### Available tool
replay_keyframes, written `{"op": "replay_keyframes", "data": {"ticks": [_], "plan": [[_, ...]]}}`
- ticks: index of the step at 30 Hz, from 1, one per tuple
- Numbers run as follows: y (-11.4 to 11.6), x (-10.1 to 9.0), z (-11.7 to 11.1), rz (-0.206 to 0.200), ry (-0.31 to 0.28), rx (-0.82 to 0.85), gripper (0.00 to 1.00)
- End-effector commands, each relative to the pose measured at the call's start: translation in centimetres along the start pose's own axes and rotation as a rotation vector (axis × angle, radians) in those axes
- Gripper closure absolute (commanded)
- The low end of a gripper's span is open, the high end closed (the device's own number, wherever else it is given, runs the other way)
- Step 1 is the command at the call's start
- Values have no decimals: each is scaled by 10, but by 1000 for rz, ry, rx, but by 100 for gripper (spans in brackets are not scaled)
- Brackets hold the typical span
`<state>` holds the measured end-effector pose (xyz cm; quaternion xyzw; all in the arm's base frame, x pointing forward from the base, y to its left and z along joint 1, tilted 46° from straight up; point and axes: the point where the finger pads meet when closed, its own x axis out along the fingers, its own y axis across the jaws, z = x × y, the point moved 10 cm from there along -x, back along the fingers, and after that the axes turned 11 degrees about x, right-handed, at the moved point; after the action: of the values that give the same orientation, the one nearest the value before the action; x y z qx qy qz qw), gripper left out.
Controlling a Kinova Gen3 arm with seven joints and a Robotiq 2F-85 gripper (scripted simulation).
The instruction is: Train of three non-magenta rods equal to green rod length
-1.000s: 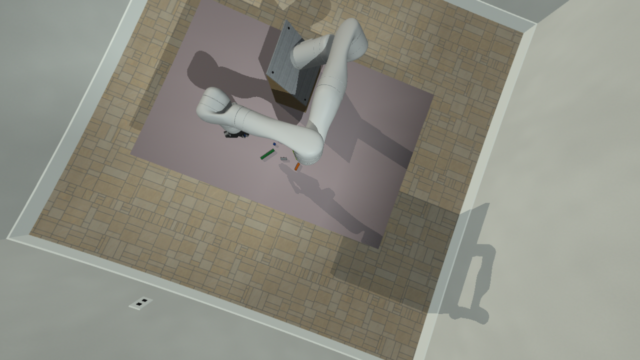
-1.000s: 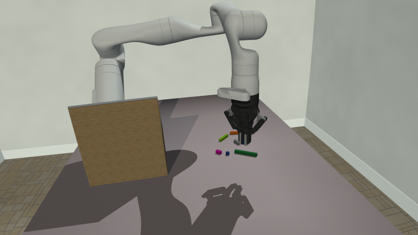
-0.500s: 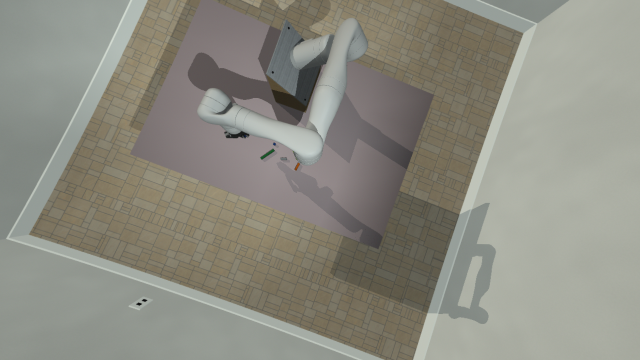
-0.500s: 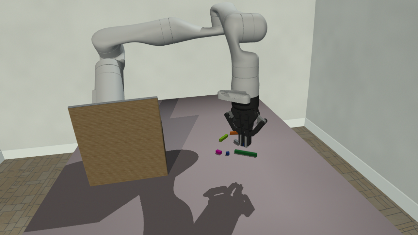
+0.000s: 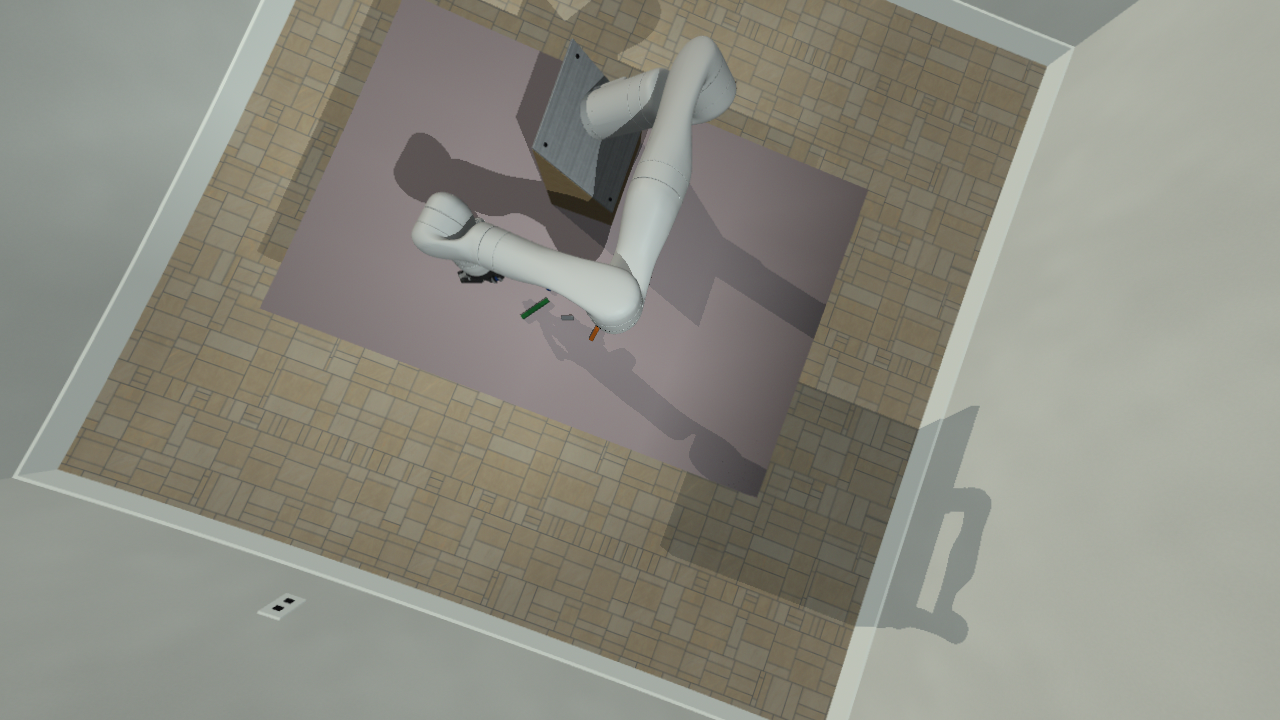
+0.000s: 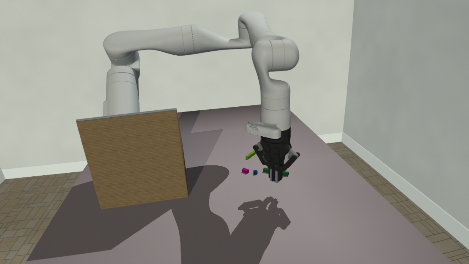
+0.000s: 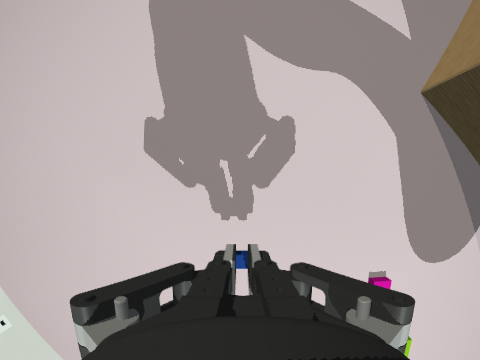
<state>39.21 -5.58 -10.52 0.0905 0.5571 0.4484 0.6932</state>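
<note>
no readable text, no legible labels

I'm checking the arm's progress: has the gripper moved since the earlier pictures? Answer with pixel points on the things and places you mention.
Yes. In the exterior view the gripper [image 6: 275, 180] [image 7: 241, 257] has come lower: its fingertips were above the green rod [image 6: 285, 173], and now reach below it.
</note>
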Motion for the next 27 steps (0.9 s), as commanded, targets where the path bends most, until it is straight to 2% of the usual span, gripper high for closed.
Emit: {"op": "replay_keyframes", "data": {"ticks": [1,10,27], "plan": [[1,6,-2,6,9,1,95],[1,27,-3,6,9,1,95],[1,28,-3,6,9,1,95]]}}
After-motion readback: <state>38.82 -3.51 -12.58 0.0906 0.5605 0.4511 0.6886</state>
